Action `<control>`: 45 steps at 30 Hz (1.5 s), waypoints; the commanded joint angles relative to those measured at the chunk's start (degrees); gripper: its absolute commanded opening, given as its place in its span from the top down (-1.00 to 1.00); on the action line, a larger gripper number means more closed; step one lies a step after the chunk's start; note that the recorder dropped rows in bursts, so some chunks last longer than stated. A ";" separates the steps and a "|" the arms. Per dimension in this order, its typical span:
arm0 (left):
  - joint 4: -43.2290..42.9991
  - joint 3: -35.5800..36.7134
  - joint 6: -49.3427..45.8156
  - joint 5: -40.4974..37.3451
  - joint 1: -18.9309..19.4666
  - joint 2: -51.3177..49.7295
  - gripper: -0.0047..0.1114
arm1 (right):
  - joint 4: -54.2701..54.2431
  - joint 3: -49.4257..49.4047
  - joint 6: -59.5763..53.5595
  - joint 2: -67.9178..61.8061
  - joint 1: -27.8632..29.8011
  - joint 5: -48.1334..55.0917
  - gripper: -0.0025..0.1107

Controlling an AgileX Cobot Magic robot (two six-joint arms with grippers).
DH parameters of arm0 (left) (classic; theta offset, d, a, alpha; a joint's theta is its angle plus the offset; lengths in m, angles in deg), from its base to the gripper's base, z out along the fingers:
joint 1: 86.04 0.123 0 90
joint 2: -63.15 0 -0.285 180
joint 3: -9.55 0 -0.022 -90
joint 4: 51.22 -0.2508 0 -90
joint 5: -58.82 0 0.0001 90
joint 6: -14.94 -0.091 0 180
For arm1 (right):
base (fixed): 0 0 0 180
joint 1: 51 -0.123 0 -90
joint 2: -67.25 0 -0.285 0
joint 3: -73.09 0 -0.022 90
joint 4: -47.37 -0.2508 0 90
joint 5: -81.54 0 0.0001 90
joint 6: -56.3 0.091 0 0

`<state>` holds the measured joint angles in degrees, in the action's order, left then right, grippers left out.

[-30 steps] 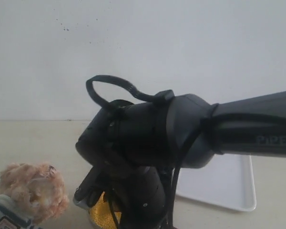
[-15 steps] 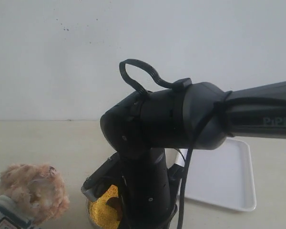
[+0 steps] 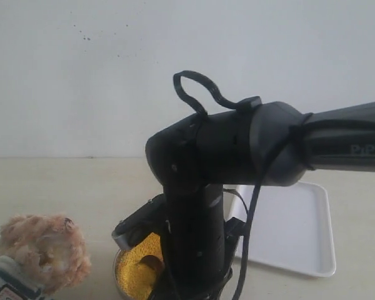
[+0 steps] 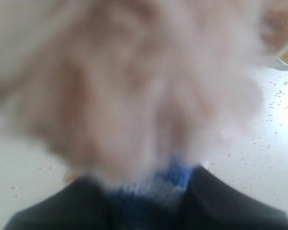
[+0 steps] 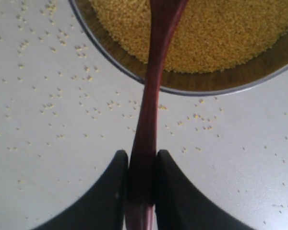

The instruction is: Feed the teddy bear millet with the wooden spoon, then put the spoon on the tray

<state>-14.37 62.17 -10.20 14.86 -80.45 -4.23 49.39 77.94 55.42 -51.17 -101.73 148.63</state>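
The teddy bear sits at the lower left of the exterior view. Its fluffy head fills the left wrist view as a blur, and my left gripper is shut on its blue-and-white striped shirt. My right gripper is shut on the handle of the wooden spoon. The spoon reaches over the rim of the metal bowl into the yellow millet. Its oval end is out of the right wrist view. In the exterior view the bowl of millet shows below my right arm. The white tray lies behind to the right.
Loose millet grains are scattered over the pale tabletop round the bowl and near the bear. A plain white wall stands behind the table. My right arm hides much of the middle of the exterior view.
My right arm has swung to the right and risen a little, with the spoon still held. More of the millet bowl shows beneath it. The bear has not moved.
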 commanded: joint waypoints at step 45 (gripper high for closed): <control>2.26 -0.46 -1.56 -1.06 0.10 0.24 0.85 | -22.84 1.47 -14.74 11.75 0.75 -4.02 0.89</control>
<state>-13.32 62.17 -11.25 13.74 -80.45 -4.23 27.04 78.18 41.42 -39.90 -100.13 145.66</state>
